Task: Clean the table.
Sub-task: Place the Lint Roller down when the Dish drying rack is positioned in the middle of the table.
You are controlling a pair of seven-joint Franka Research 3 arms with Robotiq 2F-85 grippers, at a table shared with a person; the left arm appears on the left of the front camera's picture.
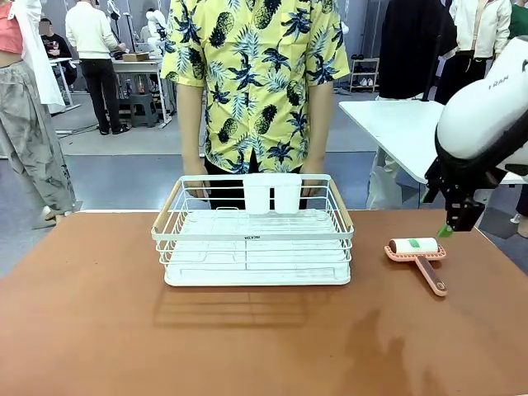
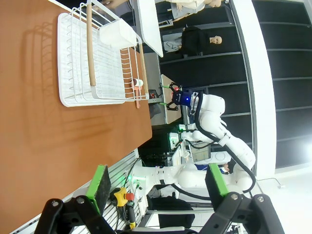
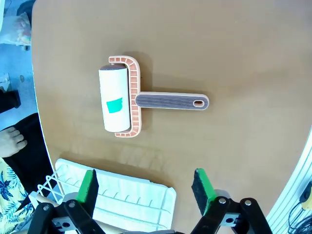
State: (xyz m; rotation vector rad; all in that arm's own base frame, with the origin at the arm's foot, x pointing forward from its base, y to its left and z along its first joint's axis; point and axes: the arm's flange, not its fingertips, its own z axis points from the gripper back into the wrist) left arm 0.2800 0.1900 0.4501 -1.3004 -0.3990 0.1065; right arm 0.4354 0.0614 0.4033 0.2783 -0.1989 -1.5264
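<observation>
The reddish-brown table [image 1: 99,330] carries a white wire rack [image 1: 252,239] at its middle, near the far edge where a person [image 1: 256,82] stands. To the rack's right lies a lint roller [image 1: 417,252], flat on the tabletop. The right gripper [image 3: 144,187] hangs above the roller — jaws spread, empty. The left gripper [image 2: 156,187] is likewise wide open, well off from the rack

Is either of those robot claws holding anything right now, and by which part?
No. The right gripper is open above the table, with the lint roller lying untouched. The left gripper is open and empty too.
</observation>
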